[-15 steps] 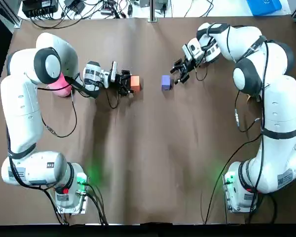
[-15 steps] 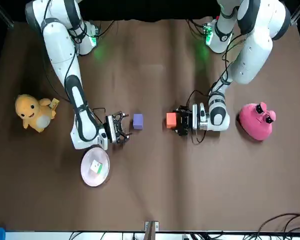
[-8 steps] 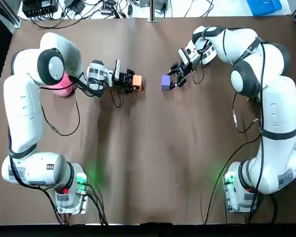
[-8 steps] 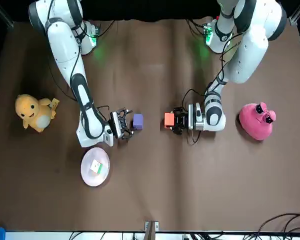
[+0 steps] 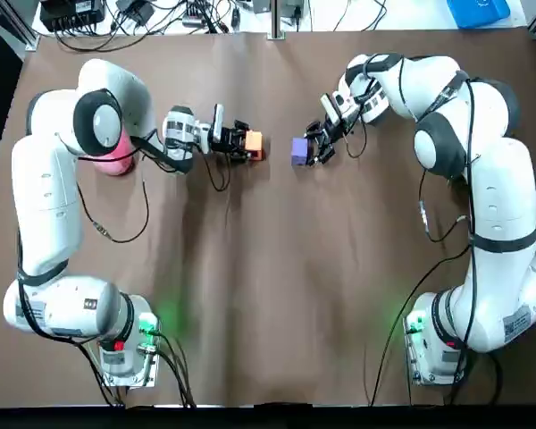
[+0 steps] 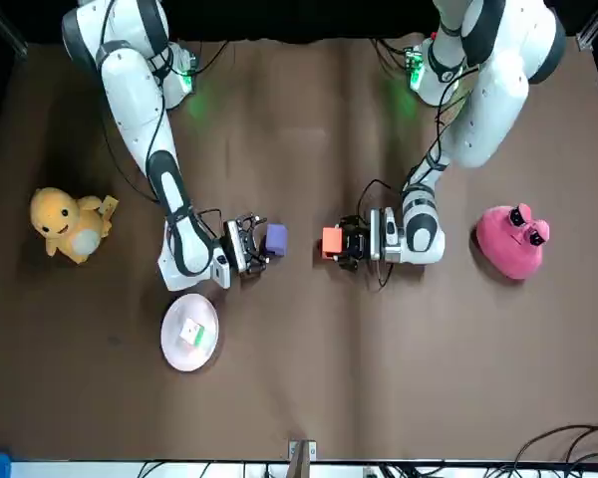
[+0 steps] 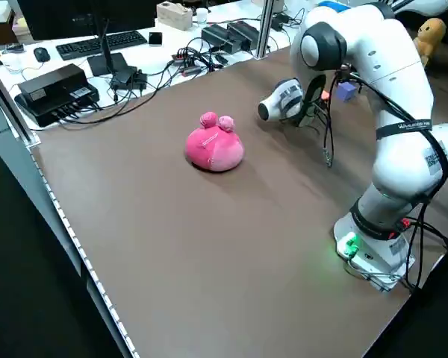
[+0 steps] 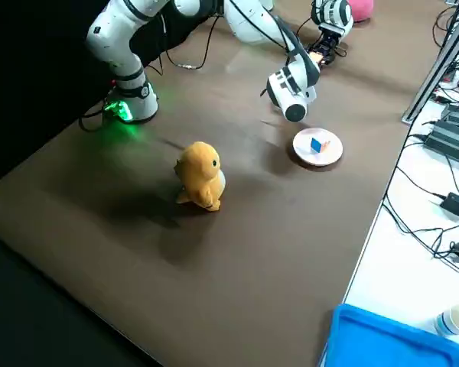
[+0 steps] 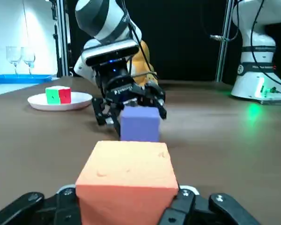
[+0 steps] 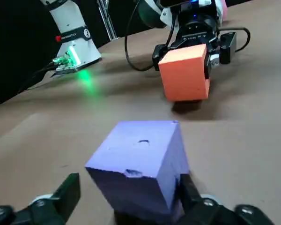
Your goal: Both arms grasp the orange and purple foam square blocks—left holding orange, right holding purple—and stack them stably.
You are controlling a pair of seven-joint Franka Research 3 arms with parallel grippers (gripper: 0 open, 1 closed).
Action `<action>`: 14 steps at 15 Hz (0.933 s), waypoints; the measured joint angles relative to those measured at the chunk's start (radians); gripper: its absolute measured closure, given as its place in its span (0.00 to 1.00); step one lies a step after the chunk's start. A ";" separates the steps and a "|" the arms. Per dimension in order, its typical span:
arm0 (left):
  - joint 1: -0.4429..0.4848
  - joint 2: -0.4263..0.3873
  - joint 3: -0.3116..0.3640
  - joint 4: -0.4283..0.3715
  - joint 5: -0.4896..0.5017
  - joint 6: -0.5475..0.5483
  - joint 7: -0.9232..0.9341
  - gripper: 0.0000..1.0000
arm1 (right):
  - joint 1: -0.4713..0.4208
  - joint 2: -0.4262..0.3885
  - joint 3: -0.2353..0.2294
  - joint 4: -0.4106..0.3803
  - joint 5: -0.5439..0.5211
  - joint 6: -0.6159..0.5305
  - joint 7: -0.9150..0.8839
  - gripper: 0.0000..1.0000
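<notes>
Two foam blocks face each other near the far middle of the table [image 5: 268,295], close but not touching. The left gripper [image 5: 243,146] is clamped on the orange block [image 5: 254,145] and holds it just above the surface (a shadow lies beneath it). The right gripper [image 5: 312,151] straddles the purple block [image 5: 299,150], which rests on the table. Its fingers [image 10: 71,186] are spread, one clear of the block.

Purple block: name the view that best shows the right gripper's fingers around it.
Right wrist view: the purple block sits close up between the fingers of the right gripper, a gap at one finger. Top and front views show a small square; left wrist view, one face; side views, almost nothing.
</notes>
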State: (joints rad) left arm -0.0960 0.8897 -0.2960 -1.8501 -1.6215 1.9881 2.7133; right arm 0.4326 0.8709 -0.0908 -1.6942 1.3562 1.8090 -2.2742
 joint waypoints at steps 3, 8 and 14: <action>-0.051 0.023 0.000 0.047 -0.045 0.002 0.006 0.40 | 0.011 0.003 0.000 0.000 0.026 0.001 -0.013 0.18; -0.082 0.062 0.001 0.096 -0.053 0.005 0.006 0.40 | 0.015 0.003 0.000 0.001 0.034 0.005 -0.018 0.25; -0.110 0.104 0.000 0.133 -0.054 0.005 0.007 0.40 | 0.007 0.001 -0.006 0.031 0.036 0.009 -0.051 0.41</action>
State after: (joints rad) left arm -0.2062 0.9933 -0.2959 -1.7174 -1.6753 1.9934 2.7204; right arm 0.4399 0.8721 -0.0965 -1.6636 1.3921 1.8179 -2.3249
